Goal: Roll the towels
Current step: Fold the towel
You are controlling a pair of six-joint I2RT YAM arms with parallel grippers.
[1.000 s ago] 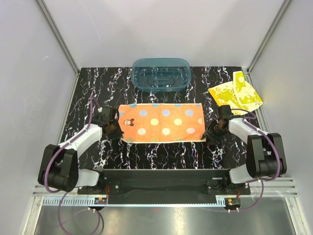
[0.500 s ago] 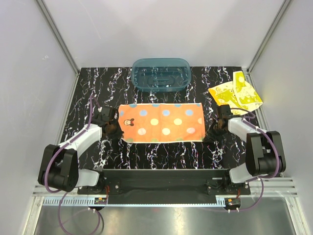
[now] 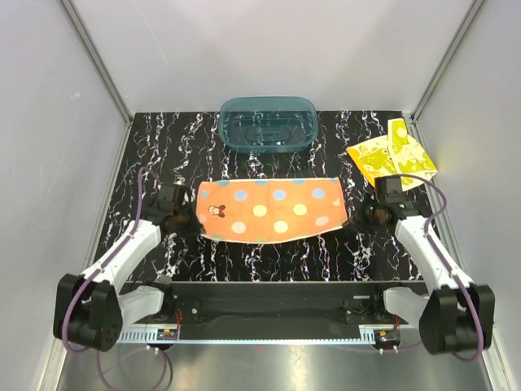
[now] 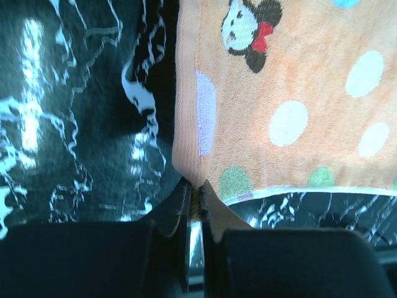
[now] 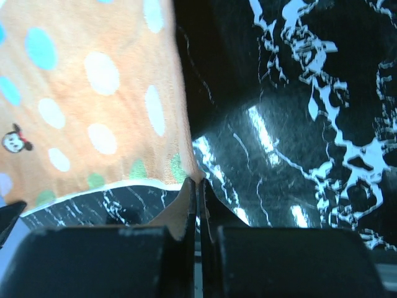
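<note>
Bearing the dotted towel [image 3: 273, 210], a black marbled table [image 3: 269, 257] meets grey walls [image 3: 49, 122].

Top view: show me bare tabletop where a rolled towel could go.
Free: the table left of the teal tub, and the strip between the orange dotted towel and the arm bases. Crowded: the back right by the yellow towel and right gripper.

Your top view is bright and evenly lit from overhead, sharp edge to edge, and the shadows stay soft. The wrist views are dimmer. The marble table [image 4: 74, 124] bounces back blown-out white glare, and the orange towel [image 4: 298, 93] looks soft and drops a dark shadow beside its edge. Up close, the left gripper [image 4: 195, 189] and right gripper [image 5: 197, 185] are just dark, blurry blobs.
</note>
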